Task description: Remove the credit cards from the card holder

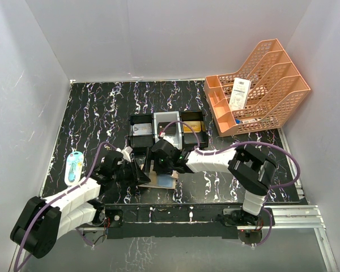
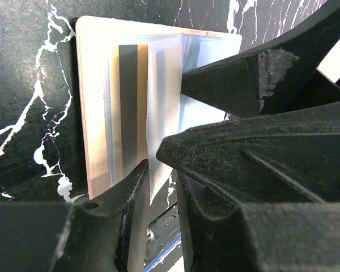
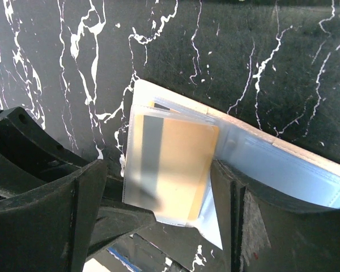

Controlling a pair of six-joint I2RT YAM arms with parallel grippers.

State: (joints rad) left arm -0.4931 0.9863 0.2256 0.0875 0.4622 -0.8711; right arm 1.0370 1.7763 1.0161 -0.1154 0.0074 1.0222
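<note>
While the card holder (image 1: pixel 167 182) lies spread open on the black, white-veined table (image 1: pixel 96 113), just off the near side of the three-compartment tray (image 1: pixel 166 115) and roughly in line with its middle compartment, both arms bend in over it from that same near side. The left fingers (image 2: pixel 102 232) stand close together on either side of one clear plastic leaf of the holder, which runs up through the narrow gap between them; whether they actually pinch it I cannot tell. In the left wrist view the holder's tan edge shows, with pale bluish slots and a card's dark stripe behind the plastic. The right fingers (image 3: pixel 51 221) are spread wide apart, straddling another clear leaf without closing on it. Inside that leaf sits a gold credit card (image 3: pixel 184 164) with a grey stripe along one long side, tucked in its slot. The holder's other half, with its pale pockets, stretches away beneath one of the right fingers. A second gold card (image 1: pixel 194 126) lies in the tray's right compartment. To the right of the tray, toward the far corner of the table, stands an orange file rack (image 1: pixel 260 85) with a white paper receipt (image 1: pixel 239 93) leaning in it. Well to the left of the tray and nearer than it, a small blue-and-white packet (image 1: pixel 75 167) lies flat on the table.
</note>
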